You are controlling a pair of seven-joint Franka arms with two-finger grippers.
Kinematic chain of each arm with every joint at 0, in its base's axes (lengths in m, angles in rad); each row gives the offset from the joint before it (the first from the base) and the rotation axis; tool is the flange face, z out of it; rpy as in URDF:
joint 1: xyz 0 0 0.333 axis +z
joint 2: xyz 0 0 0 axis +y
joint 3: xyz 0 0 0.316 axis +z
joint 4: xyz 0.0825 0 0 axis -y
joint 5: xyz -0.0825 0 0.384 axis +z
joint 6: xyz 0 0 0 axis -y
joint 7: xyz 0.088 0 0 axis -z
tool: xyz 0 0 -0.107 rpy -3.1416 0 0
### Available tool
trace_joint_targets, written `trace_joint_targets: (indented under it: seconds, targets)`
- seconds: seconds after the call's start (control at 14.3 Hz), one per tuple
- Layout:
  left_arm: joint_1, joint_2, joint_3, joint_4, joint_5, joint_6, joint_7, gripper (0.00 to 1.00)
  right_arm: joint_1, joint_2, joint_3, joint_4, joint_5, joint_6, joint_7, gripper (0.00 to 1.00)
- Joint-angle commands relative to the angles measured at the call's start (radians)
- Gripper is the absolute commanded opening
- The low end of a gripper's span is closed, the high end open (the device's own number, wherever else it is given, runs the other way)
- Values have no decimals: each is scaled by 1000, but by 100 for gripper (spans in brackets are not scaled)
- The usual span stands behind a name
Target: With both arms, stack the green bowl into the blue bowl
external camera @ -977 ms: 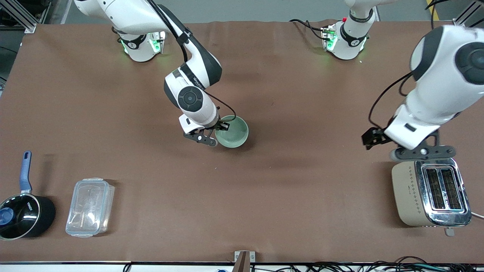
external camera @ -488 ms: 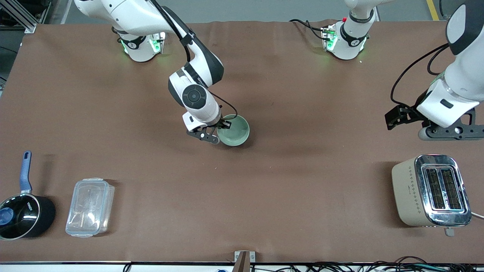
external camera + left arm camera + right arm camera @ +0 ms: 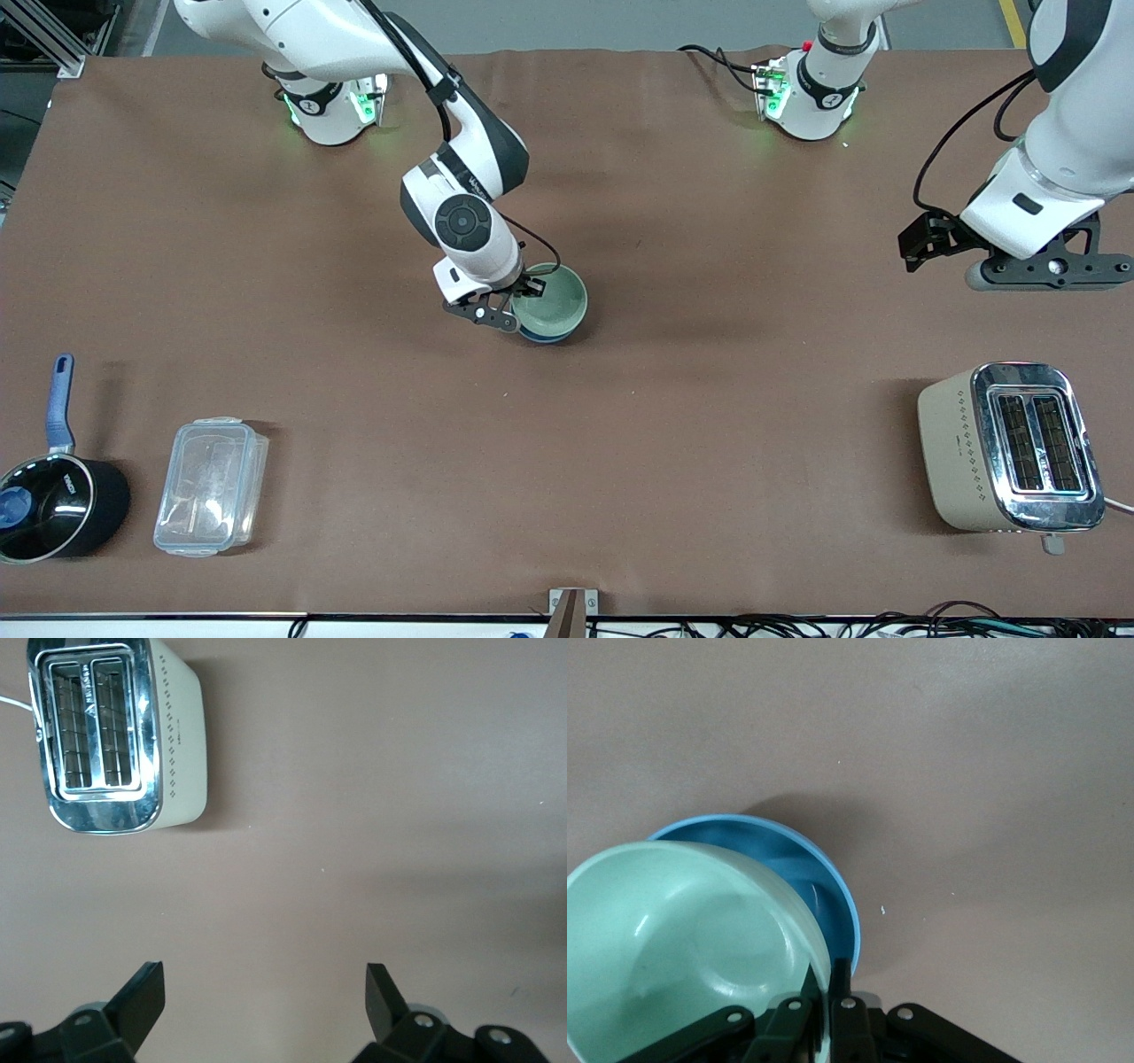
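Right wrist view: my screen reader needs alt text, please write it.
The right pincer grips the rim of the green bowl, held over the blue bowl, which sits on the brown table.

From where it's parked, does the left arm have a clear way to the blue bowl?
Probably not usefully. The left gripper hangs open above bare table near the toaster, while the blue bowl is covered by the green bowl, which the right gripper grips by the rim.
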Motion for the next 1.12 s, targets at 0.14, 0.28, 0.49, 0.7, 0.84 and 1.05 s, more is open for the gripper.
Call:
trace_joint_targets:
  seconds: [0.14, 0.28, 0.49, 0.7, 0.84, 1.05]
  targets:
    - [15, -29, -1, -21, -24, -8, 26, 100, 7, -21, -6, -59, 9, 56, 16, 24]
    - [17, -29, 0, -16, -42, -8, 26, 100, 1, -23, -6, -59, 9, 52, 14, 80]
    - [20, -29, 3, -7, -47, -22, 27, 100, -33, -65, -8, -44, 9, -17, -2, 100]
    - [22, -29, 3, -5, -49, -27, 27, 100, -70, -182, -15, -39, -14, -135, -39, 100]
    - [34, -29, 3, -5, -61, -28, 27, 100, -166, -301, -14, -36, -83, -233, -79, 100]
    - [49, -31, 2, -5, -131, -28, 27, 100, -364, -432, -8, 17, -137, -365, -249, 100]
